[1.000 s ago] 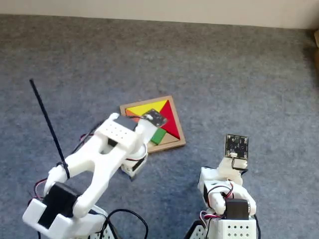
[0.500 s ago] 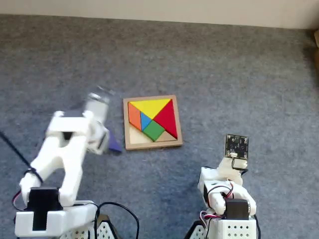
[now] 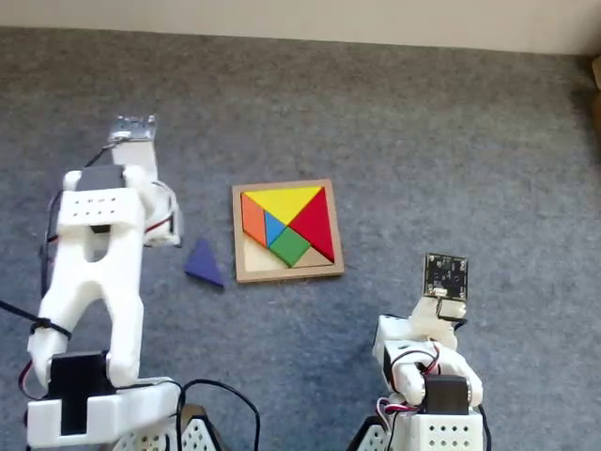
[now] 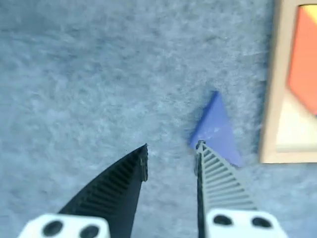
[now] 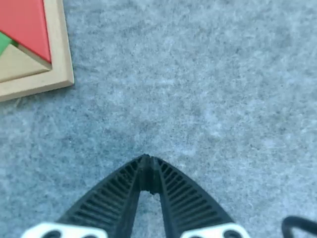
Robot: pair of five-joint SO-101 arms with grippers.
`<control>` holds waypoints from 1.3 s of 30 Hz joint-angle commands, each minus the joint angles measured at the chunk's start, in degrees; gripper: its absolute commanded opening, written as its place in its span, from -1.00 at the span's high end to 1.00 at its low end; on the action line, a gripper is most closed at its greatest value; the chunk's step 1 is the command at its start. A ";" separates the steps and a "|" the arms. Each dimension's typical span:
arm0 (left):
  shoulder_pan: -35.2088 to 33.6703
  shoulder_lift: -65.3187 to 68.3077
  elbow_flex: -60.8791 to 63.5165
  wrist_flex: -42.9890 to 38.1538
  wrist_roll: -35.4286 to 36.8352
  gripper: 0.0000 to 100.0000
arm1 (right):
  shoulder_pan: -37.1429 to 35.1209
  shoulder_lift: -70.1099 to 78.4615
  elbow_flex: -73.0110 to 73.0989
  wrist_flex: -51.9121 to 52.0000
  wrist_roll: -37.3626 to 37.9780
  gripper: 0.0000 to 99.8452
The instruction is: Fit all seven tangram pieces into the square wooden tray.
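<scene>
The blue triangle (image 3: 203, 263) is seen on the grey surface (image 3: 441, 122), just beside the wooden tray (image 3: 237, 246) — open carpet is found on its other sides. The left end effector (image 4: 172, 148) is held released at the triangle's edge; the right end effector (image 5: 146, 159) is clenched over bare surface.

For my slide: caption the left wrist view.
Open left gripper poised by the blue triangle, which lies outside the wooden tray.

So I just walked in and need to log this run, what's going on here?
A tangram is being packed into the square wooden tray, which already holds five coloured pieces, with bare wood left along one edge. A blue triangle lies on the carpet beside the tray, outside it. The left gripper hangs just by that triangle, fingers open, holding nothing. The right gripper is shut and empty over bare carpet, apart from the tray.
</scene>
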State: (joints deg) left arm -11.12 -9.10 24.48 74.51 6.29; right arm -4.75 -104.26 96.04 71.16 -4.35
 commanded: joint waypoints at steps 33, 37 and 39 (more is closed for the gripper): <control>6.20 6.46 14.90 -18.46 18.99 0.44 | 0.57 -0.75 8.22 0.40 -0.53 0.98; 7.16 11.12 13.32 -20.57 18.81 0.50 | 0.57 -0.75 8.22 0.40 -0.53 0.98; 7.43 13.05 11.03 -18.90 18.73 0.53 | 0.57 -0.75 8.22 0.40 -0.53 0.98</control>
State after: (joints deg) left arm -5.41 1.98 38.37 54.81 24.92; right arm -4.75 -104.26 96.04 71.16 -4.35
